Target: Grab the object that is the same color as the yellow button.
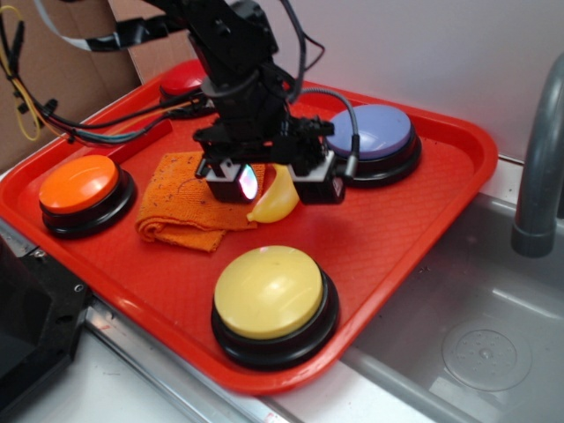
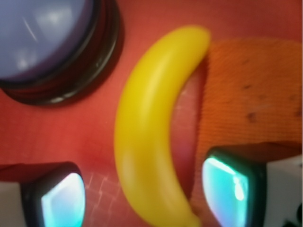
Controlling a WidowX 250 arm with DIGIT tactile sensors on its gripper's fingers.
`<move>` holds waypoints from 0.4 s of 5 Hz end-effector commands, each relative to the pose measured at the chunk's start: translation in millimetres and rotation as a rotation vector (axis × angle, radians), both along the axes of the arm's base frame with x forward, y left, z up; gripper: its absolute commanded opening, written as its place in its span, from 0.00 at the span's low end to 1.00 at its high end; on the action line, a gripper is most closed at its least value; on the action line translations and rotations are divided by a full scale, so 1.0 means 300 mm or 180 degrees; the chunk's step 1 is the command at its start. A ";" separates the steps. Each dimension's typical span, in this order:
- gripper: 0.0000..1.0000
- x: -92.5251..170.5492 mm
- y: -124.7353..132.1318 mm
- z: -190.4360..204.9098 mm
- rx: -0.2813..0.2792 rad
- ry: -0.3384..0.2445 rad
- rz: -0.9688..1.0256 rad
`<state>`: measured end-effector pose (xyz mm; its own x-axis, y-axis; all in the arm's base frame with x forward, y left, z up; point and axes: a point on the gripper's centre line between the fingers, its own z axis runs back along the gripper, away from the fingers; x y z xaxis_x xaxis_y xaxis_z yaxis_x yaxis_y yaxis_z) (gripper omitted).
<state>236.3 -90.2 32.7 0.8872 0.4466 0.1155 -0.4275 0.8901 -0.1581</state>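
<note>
The object, a small curved yellow toy banana [image 1: 276, 199] [image 2: 154, 127], lies on the red tray [image 1: 414, 216] beside the orange cloth. My gripper [image 1: 275, 183] [image 2: 147, 198] is down over it, open, with one finger on each side of the banana and a gap on both sides. The fingertips [image 2: 61, 201] glow cyan in the wrist view. The yellow button [image 1: 269, 293], a pale dome on a black base, stands at the tray's front, apart from the gripper.
An orange cloth [image 1: 181, 207] [image 2: 255, 90] lies folded right next to the banana. A lavender button [image 1: 374, 134] [image 2: 45, 38], an orange button [image 1: 79, 187] and a red button [image 1: 183, 79] stand round the tray. A steel sink [image 1: 476, 335] and grey faucet [image 1: 538, 167] lie to the right.
</note>
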 end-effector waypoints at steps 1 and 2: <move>0.18 0.021 -0.063 -0.001 0.0103 -0.0277 -0.0068; 0.00 0.023 -0.032 0.031 0.0163 -0.0252 0.0008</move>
